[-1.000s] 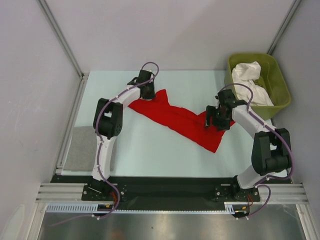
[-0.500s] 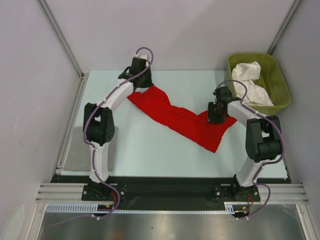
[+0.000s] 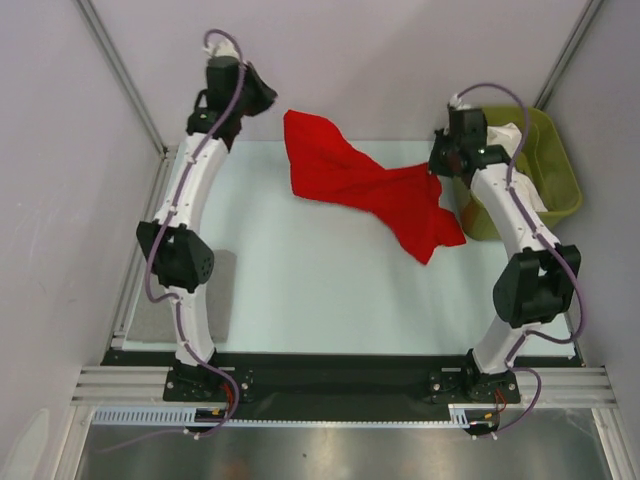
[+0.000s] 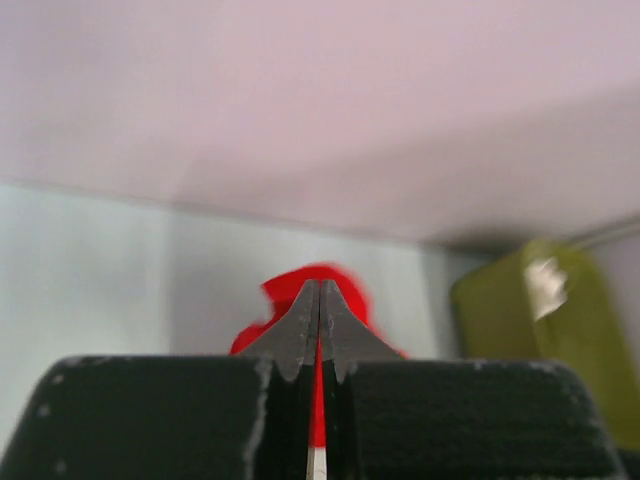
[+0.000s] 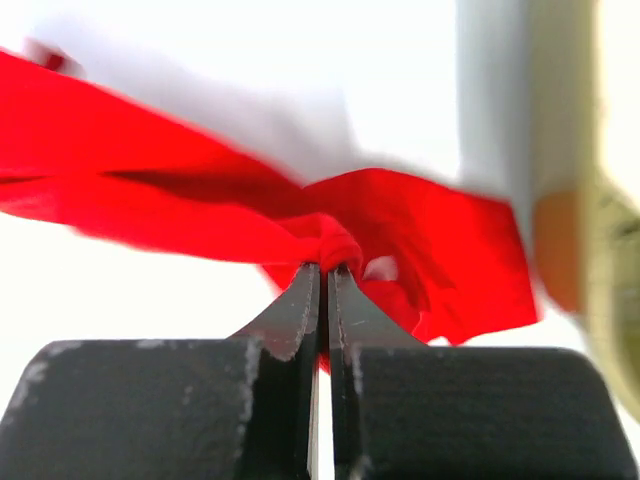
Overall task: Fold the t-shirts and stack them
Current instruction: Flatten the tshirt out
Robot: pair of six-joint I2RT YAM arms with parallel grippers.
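Note:
The red t-shirt [image 3: 350, 180] hangs in the air over the back of the table, held by the right gripper only. My left gripper [image 3: 268, 100] is raised high at the back left and is shut, clear of the shirt's left end. In the left wrist view red cloth [image 4: 280, 290] shows beyond the closed jaws [image 4: 320, 285]. My right gripper [image 3: 437, 165] is shut on a bunched fold at the shirt's right end [image 5: 420, 220], pinched at the fingertips [image 5: 325, 268]. White t-shirts [image 3: 510, 140] lie crumpled in the tub.
The olive-green tub [image 3: 560, 170] stands at the back right, just behind the right gripper, and shows in both wrist views [image 4: 540, 330] [image 5: 610, 260]. A grey pad [image 3: 150, 310] lies at the table's left edge. Walls enclose the back and sides.
The right gripper has shut on the red t-shirt. Both arms rose and swung toward the back, lifting the shirt off the table.

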